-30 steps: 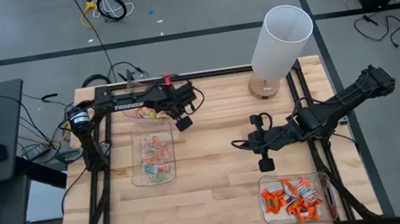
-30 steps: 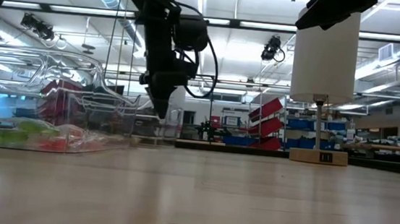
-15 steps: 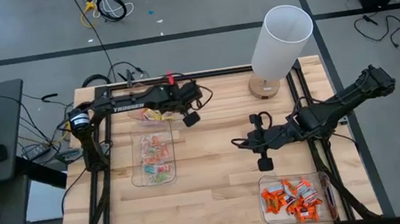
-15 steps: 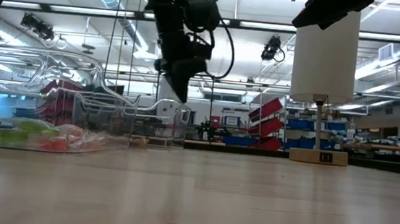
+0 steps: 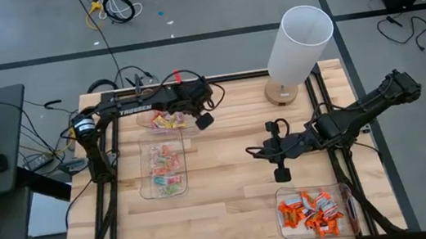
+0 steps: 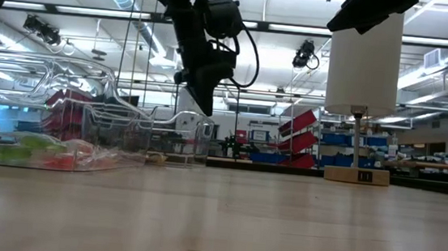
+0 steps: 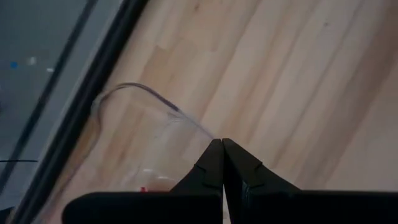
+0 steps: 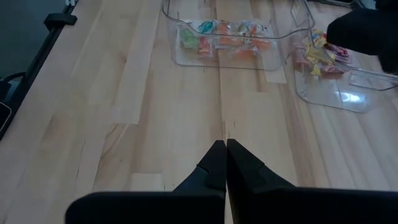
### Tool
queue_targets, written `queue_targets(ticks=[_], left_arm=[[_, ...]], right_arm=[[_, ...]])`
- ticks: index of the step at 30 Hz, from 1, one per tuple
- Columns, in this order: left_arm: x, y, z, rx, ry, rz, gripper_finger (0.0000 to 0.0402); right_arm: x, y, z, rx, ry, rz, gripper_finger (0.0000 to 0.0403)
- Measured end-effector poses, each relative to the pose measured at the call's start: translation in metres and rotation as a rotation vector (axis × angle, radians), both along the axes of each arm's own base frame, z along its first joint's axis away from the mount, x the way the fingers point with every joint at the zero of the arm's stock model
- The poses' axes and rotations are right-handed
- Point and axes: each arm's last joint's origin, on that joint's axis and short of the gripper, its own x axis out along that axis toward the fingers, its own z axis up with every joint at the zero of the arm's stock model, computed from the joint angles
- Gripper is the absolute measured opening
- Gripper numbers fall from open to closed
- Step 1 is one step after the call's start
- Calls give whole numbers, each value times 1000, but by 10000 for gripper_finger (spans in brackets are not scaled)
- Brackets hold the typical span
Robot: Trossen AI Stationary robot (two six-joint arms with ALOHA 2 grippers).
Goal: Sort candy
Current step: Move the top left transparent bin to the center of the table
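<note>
The candy lies sorted in three clear bins. Pink and yellow pieces (image 5: 164,123) fill the far-left bin, pale green-and-red pieces (image 5: 163,169) the bin nearer to me, and orange pieces (image 5: 314,210) the near-right bin. My left gripper (image 5: 205,121) hangs shut and empty just right of the pink-yellow bin and above the table; it also shows in the low view (image 6: 206,106) and the left wrist view (image 7: 222,143). My right gripper (image 5: 282,175) waits shut and empty over the bare wood mid-right (image 8: 224,143).
A white lamp (image 5: 295,42) stands on a wooden base at the far right. Black frame rails (image 5: 116,198) run along the table's left and right sides. Bare wood (image 5: 229,175) lies between the bins. The left arm (image 8: 367,31) shows dark beyond the pink-yellow bin (image 8: 336,87).
My left gripper has risen from beside the pink-yellow bin, drifted toward the table's right and far edges and tipped toward level, staying shut and empty. The pink-yellow bin has shifted a little to the right with its candy; the other bins have not moved.
</note>
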Motion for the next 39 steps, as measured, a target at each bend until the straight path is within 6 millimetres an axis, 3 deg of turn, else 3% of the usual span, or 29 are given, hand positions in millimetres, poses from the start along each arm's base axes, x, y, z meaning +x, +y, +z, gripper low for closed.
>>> queue_targets(ticks=[10, 39], left_arm=[[-1, -10, -2, -68, 25, -16, 0], [14, -71, -3, -147, 14, -184, 0]], right_arm=[[0, 0, 0, 0, 0, 0, 0], [0, 0, 0, 0, 1, 1, 0]])
